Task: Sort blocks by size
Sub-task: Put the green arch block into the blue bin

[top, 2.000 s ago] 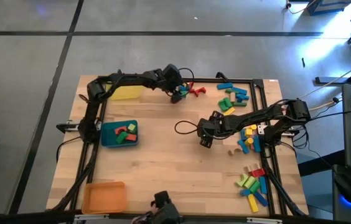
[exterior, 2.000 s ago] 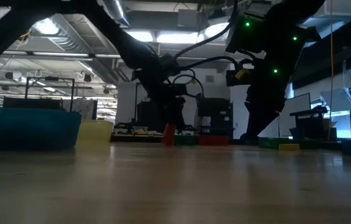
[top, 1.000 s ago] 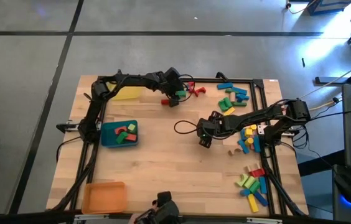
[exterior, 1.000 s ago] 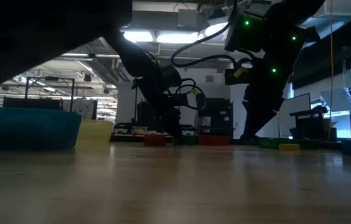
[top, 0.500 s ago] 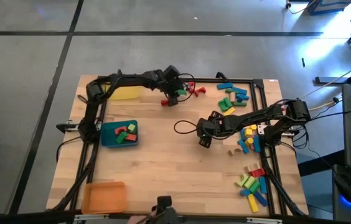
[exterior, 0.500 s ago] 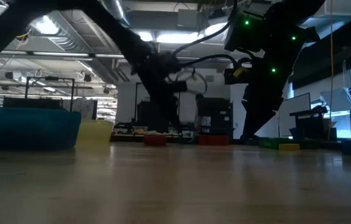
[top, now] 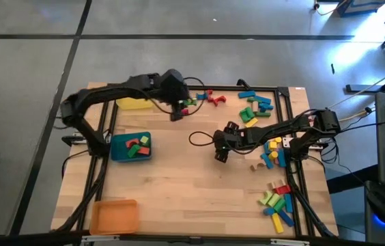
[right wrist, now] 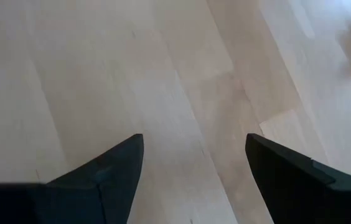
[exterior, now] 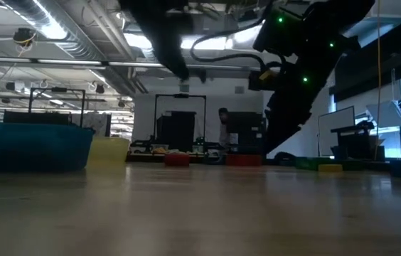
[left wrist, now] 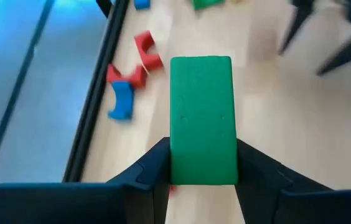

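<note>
Over the worktop's far edge, left of centre, the left gripper (top: pixel 176 109) is clamped on a green block (left wrist: pixel 203 121) — the wrist view shows both dark fingers pressed flat on its long sides, the block standing clear of the wood. A second ago this gripper sat lower and further right, jaws spread, among the red pieces (top: pixel 211 98) by the far rail; it has since closed, lifted and swung left toward the yellow tray (top: pixel 135 103). Judgement: the pick is done and the carry has begun, with the drop into a tray the step left. The blue tray (top: pixel 119 141) near the left edge already holds red and green blocks; the orange tray (top: pixel 114 216) sits at the near left corner. Unsorted blocks (top: pixel 275 150) lie along the right edge and far right corner. The right gripper (top: pixel 220 152) has shifted slightly left — mid-worktop, fingers spread, nothing between them.
</note>
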Robot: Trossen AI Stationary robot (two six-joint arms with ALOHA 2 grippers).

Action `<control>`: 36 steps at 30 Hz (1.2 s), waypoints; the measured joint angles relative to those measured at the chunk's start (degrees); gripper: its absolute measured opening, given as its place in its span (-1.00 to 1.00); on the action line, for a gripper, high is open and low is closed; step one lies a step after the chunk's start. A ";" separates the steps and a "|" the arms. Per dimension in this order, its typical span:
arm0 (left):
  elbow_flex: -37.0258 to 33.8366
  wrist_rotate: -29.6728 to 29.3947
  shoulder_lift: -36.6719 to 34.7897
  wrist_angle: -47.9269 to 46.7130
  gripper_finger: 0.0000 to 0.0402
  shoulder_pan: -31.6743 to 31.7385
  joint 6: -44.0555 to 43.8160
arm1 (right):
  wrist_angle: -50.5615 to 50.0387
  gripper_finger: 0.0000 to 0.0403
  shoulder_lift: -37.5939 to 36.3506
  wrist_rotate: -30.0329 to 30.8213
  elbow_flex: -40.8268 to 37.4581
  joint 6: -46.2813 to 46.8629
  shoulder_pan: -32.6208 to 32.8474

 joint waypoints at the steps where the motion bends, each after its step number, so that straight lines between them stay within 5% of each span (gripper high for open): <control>1: 0.00 -0.21 -1.69 -2.56 -0.36 -0.47 -0.98 | 1.53 0.40 0.00 -0.21 -0.41 -0.66 0.00; 14: -1.52 -3.94 -15.36 -24.95 -0.36 -12.98 -18.74 | 18.83 0.40 0.00 -4.88 -2.66 -7.37 -0.04; 22: -15.67 -8.38 -22.45 -23.97 -0.36 -21.32 -31.39 | 19.60 0.40 0.00 -5.48 -2.68 -7.65 -0.04; 36: -36.47 -5.27 -23.41 -20.46 -0.36 -26.26 -42.54 | 19.48 0.40 0.20 -5.48 -2.68 -7.66 -0.04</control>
